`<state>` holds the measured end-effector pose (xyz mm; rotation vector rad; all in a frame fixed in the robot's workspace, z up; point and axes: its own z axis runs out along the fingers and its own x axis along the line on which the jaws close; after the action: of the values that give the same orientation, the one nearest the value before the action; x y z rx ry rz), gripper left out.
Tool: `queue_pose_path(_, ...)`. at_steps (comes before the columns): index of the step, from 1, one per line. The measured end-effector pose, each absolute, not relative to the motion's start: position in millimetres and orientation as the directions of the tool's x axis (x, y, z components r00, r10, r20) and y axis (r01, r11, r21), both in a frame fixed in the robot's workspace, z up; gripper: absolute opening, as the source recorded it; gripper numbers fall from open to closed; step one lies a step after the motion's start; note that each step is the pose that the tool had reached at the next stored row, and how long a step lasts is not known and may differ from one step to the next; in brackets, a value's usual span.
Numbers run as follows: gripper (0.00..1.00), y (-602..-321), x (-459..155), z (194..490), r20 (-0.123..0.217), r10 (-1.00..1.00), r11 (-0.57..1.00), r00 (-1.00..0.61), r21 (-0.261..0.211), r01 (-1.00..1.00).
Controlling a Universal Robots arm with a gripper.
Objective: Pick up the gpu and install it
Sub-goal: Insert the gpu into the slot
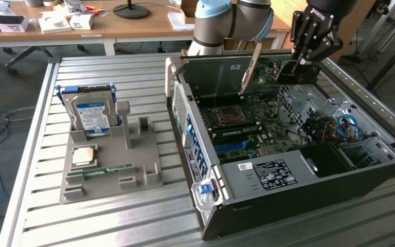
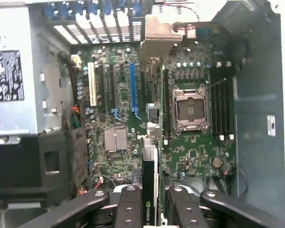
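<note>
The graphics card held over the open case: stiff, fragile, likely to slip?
Probably stiff: the graphics card runs straight, edge-on, with no sag beyond the fingers. Likely fragile: a thin board, so a skewed push into the motherboard could harm it. It may pivot, since the fingers seem to pinch it near one end.

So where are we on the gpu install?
Pickup looks done: the gripper is shut on the graphics card, clear of the grey holder where the hard drive stands. In hand: the card hangs edge-on over the motherboard of the open computer case. Left: seating it; it is not in a slot yet.
</note>
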<state>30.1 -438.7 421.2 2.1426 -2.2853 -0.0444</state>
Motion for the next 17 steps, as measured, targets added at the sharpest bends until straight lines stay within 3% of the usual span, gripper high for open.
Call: queue_pose_path(17, 0.26, -438.6, 28.3, 414.7, -0.013, -1.0, 0.006, -0.006, 0.027, -1.0)
